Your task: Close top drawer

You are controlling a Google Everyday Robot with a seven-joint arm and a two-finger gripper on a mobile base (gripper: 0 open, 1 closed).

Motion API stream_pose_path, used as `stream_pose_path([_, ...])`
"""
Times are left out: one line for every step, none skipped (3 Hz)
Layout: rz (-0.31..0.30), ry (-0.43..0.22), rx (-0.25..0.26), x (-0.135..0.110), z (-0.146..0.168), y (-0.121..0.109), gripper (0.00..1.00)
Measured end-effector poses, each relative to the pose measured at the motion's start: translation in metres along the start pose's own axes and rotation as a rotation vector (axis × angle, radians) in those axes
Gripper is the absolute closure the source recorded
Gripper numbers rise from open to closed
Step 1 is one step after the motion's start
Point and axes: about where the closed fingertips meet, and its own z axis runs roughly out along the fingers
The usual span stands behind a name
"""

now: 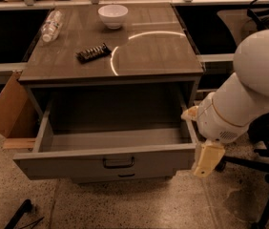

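The top drawer (72, 165) of the grey cabinet is pulled far out, and its deep grey box is empty inside. Its flat front faces me, with a dark loop handle (118, 162) at the centre. My gripper (207, 159) is a beige piece at the end of the big white arm (249, 94). It hangs just right of the drawer's front right corner, level with the front panel, close to the corner.
On the cabinet top (149, 56) lie a white bowl (113, 15), a clear plastic bottle (51, 25) and a dark snack bar (93, 52). A slimmer drawer front (126, 175) shows below. A cardboard box (8, 106) stands at left, and a chair base (263, 168) at right.
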Motion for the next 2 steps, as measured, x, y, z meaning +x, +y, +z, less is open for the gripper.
stream_pose_path([-0.001,-0.008,-0.018,0.007,0.025,0.002,0.40])
stream_pose_path([0.006,-0.009,-0.018,0.013,0.043,0.001,0.63])
